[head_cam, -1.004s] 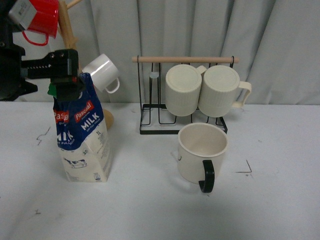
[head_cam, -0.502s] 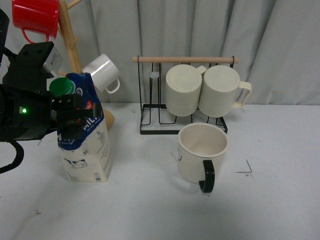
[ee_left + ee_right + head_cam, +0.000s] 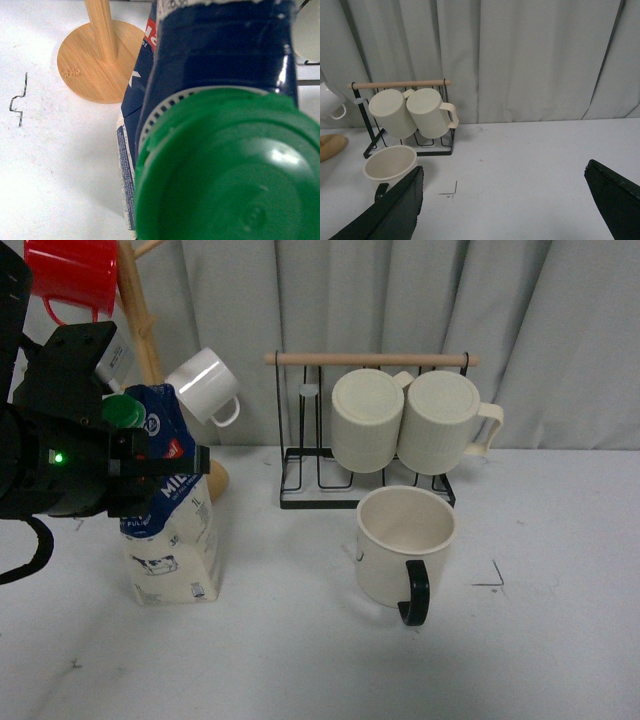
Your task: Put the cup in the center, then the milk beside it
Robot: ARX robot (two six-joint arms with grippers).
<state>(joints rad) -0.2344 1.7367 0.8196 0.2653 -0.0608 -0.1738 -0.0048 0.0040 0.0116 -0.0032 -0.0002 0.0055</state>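
Your left gripper (image 3: 165,465) is at the top of the milk (image 3: 175,550), on the left of the surface (image 3: 300,660); I cannot tell if it grips. The cup (image 3: 405,540) stands near the middle. Your right gripper (image 3: 503,175) is spread wide.

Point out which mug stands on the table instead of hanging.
The cream cup with the black handle, upright before the rack; the two ribbed mugs, white mug and red mug all hang.
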